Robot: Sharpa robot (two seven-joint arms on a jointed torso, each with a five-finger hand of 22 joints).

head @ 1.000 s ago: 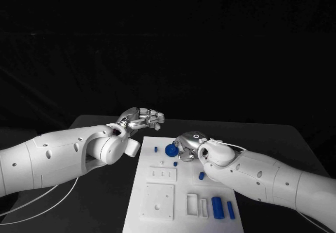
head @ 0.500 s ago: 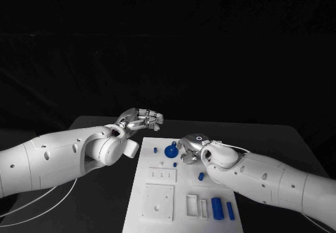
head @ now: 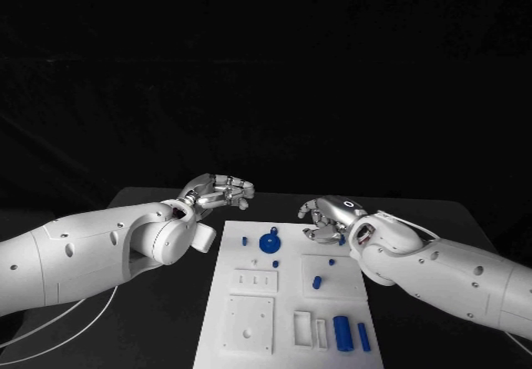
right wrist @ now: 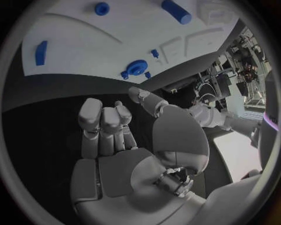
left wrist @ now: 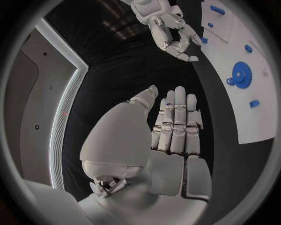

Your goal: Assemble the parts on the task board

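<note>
The white task board [head: 253,286] lies in the middle of the table. A blue gear [head: 270,242] stands near its far end, with small blue pegs [head: 317,282] around it. Two blue cylinders [head: 343,330] lie at the near right corner. My right hand [head: 325,211] hovers beyond the board's far right corner, off the gear, fingers loosely bent and holding nothing [right wrist: 105,122]. My left hand [head: 222,191] hangs past the far left corner, also holding nothing, fingers side by side [left wrist: 175,119]. The left wrist view shows the gear [left wrist: 241,74] and the right hand [left wrist: 170,28].
Square and slotted white blocks [head: 250,321] are fixed on the near half of the board. Black table [head: 443,223] runs around the board on all sides. The right wrist view shows the board [right wrist: 88,42] with the gear [right wrist: 137,67] and a cylinder [right wrist: 175,11].
My right hand has lifted off the blue gear and drawn back toward the board's far right corner. The gear stays on the board. The left hand has barely moved.
</note>
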